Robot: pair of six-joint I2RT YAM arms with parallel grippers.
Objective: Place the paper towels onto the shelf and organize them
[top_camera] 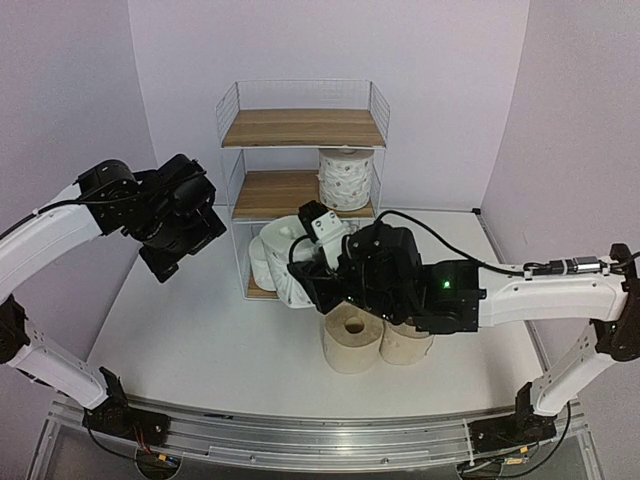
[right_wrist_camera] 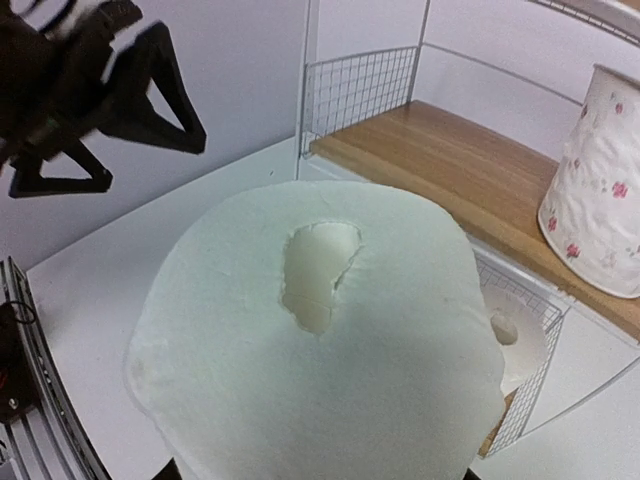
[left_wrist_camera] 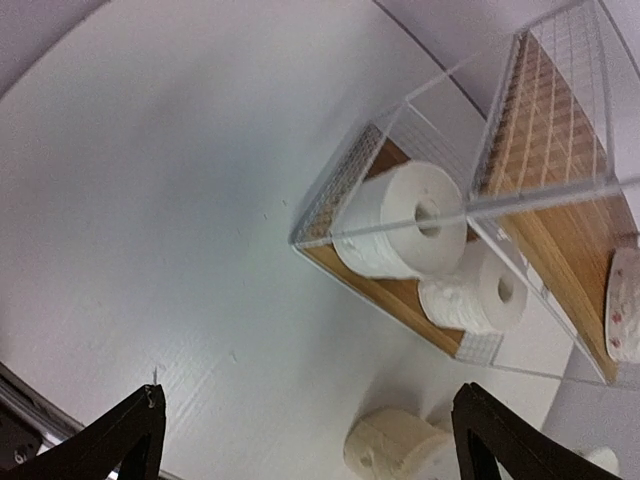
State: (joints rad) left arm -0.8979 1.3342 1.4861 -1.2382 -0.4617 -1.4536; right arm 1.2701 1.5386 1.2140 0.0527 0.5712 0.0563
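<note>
The white wire shelf (top_camera: pixel 300 128) stands at the back middle. One printed paper towel roll (top_camera: pixel 347 178) stands upright on its middle board, and it also shows in the right wrist view (right_wrist_camera: pixel 600 180). Two plain white rolls (left_wrist_camera: pixel 405 220) (left_wrist_camera: pixel 475 290) stand upright on the bottom board. Two beige rolls (top_camera: pixel 352 338) (top_camera: pixel 406 346) stand on the table in front. My right gripper (top_camera: pixel 312 268) is shut on a white roll (right_wrist_camera: pixel 320 330), held just in front of the bottom tier; its fingers are hidden behind the roll. My left gripper (top_camera: pixel 168 258) is open and empty, in the air left of the shelf.
The shelf's top board (top_camera: pixel 300 127) carries nothing. The left part of the middle board (right_wrist_camera: pixel 450 160) is bare. The white table (top_camera: pixel 200 340) stretches left and front of the shelf. Purple walls close in behind and at the sides.
</note>
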